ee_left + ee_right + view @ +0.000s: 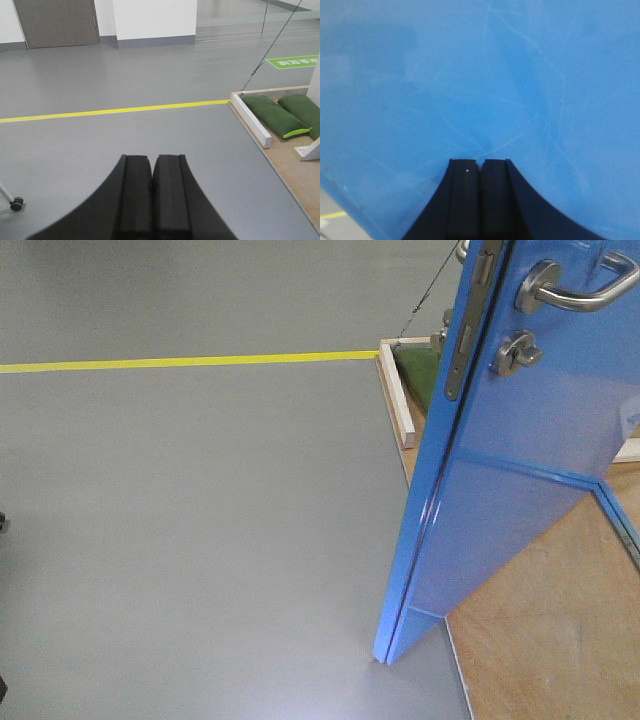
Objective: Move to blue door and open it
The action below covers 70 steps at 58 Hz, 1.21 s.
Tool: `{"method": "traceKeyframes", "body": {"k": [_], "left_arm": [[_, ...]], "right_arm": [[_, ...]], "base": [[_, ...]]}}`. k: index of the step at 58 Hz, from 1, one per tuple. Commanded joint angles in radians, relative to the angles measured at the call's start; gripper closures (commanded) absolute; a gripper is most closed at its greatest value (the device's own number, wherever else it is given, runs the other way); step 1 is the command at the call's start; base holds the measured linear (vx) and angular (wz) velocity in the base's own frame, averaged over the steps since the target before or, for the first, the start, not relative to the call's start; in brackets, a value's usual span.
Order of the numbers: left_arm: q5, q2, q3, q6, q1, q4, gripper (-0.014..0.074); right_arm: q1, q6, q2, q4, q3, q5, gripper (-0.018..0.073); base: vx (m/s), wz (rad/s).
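Glossy blue door point(520, 470), silver lever handle point(585, 300), is standing ajar, filling 12 o'clock ahead of right gripper point(480, 161), jaws pinched together; left gripper point(152, 157) pinched too.

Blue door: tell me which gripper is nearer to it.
Right. The right gripper, shut, sits close up to the blue door, whose panel fills its view. The left gripper, shut, faces open grey floor with no door in its view.

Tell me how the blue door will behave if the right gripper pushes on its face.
The blue door looks like a stiff flat panel, so it would probably swing as one piece, not flex. Its glossy face may let the shut right gripper slide sideways. It stands ajar, so a light push likely suffices.
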State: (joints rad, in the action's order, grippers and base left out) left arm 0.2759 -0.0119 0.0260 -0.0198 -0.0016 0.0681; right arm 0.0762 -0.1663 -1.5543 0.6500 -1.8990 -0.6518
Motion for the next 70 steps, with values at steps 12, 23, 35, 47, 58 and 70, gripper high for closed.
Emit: {"method": "traceKeyframes", "body": {"k": [12, 23, 35, 47, 58, 70], "left_arm": [[-0.085, -0.012, -0.026, -0.007, -0.007, -0.002, 0.0524], [-0.085, -0.012, -0.026, -0.007, -0.007, -0.002, 0.0524], [-0.085, -0.012, -0.026, -0.007, -0.007, -0.002, 0.0524], [-0.085, -0.012, -0.026, -0.007, -0.007, -0.002, 0.0524], [-0.085, -0.012, -0.026, -0.007, -0.007, -0.002, 0.0524], [-0.085, -0.012, -0.026, -0.007, -0.007, -0.002, 0.0524]], "right_arm": [[-0.056, -0.012, 0.025, -0.128, -0.023, 0.189, 0.0547], [-0.066, -0.012, 0.017, -0.134, -0.023, 0.191, 0.0547], [-0.063, -0.012, 0.014, -0.133, -0.023, 0.197, 0.0547], [-0.063, -0.012, 0.014, -0.127, -0.023, 0.194, 0.0547], [-0.063, -0.012, 0.014, -0.127, -0.023, 0.194, 0.0547], [-0.063, -0.012, 0.014, -0.127, -0.023, 0.194, 0.0547]], "base": [[0.00, 0.00], [0.00, 0.00], [0.00, 0.00], [0.00, 0.00], [0.00, 0.00], [0.00, 0.00]]}}
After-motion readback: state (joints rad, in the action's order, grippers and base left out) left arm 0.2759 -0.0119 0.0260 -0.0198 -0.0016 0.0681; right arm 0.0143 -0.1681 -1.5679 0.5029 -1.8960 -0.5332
